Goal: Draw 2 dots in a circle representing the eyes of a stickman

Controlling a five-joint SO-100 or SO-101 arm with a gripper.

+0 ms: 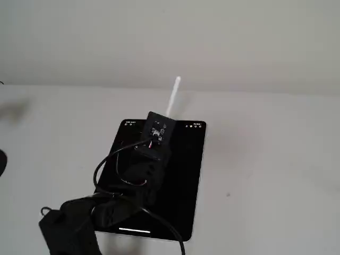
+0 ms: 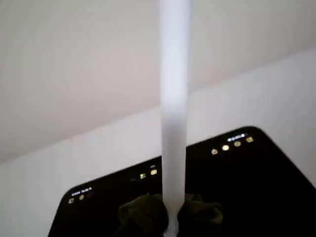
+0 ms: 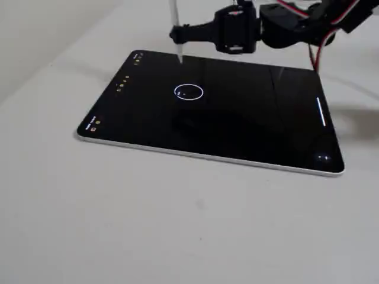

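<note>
The black two-finger gripper (image 3: 176, 34) is clamped on a white plastic stylus (image 3: 174, 18), whose tip hangs above the black tablet (image 3: 237, 127). The thin white circle (image 3: 189, 92) lies nearer the camera; if the tip comes down from here, I think the mark could land outside it.

The arm (image 3: 296, 23) reaches out level, its tool (image 3: 177, 34) clamped shut on a held item.

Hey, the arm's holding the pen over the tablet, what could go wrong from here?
The pen tip hangs above the screen, just beyond the circle, so a mark may land outside the ring. The circle is small, so two dots could merge. The gripper holds the pen only at one spot partway along, so it may tilt.
</note>
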